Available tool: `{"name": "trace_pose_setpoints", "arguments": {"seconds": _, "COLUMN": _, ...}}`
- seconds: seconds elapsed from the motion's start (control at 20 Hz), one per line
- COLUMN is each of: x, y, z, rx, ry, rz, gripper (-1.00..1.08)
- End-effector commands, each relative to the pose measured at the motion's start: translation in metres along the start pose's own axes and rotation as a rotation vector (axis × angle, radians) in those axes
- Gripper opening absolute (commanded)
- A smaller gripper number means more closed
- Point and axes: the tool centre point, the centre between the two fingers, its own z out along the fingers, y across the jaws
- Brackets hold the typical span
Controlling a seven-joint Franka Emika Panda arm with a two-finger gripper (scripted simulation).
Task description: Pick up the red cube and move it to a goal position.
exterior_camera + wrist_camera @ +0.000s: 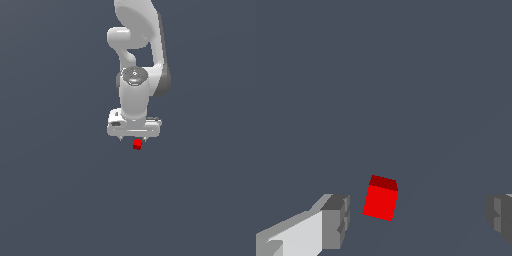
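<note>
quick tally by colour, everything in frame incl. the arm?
Red: 1, the small matte red cube, lying between the open fingers, untouched.
White and grey: 1, the Panda arm with its gripper.
Dark grey-blue: 1, the plain floor surface.
Total: 3.

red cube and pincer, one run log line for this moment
pincer: open | cube: between fingers, off-centre, not gripped | stage: pre-grasp

arm (pixel 136 30) cut off at top edge, end effector (pixel 418 220) fingers cropped
</note>
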Motion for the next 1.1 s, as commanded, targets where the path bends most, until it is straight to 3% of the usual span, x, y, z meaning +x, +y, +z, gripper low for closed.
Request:
{"name": "trace_pose_setpoints", "arguments": {"seconds": 0.0, "x": -0.009, "y": -0.003, "z": 0.018, "rx": -0.003, "ry": -0.005, "rz": 0.032, "gripper": 1.0}}
{"name": "trace_pose_setpoints", "arguments": {"seconds": 0.5, "x": -0.045, "y": -0.018, "z": 0.097, "rx": -0.016, "ry": -0.023, "rz": 0.176, "gripper": 1.0}}
{"name": "trace_pose_setpoints", "arguments": {"seconds": 0.95, "x": -0.055, "y": -0.024, "z": 0.123, "rx": -0.019, "ry": -0.029, "rz": 0.223, "gripper": 1.0}}
{"name": "trace_pose_setpoints", "arguments": {"seconds": 1.0, "x": -0.055, "y": -0.024, "z": 0.123, "rx": -0.019, "ry": -0.029, "rz": 0.223, "gripper": -1.0}}
{"name": "trace_pose_setpoints", "arguments": {"seconds": 1.05, "x": -0.055, "y": -0.024, "z": 0.123, "rx": -0.019, "ry": -0.029, "rz": 0.223, "gripper": -1.0}}
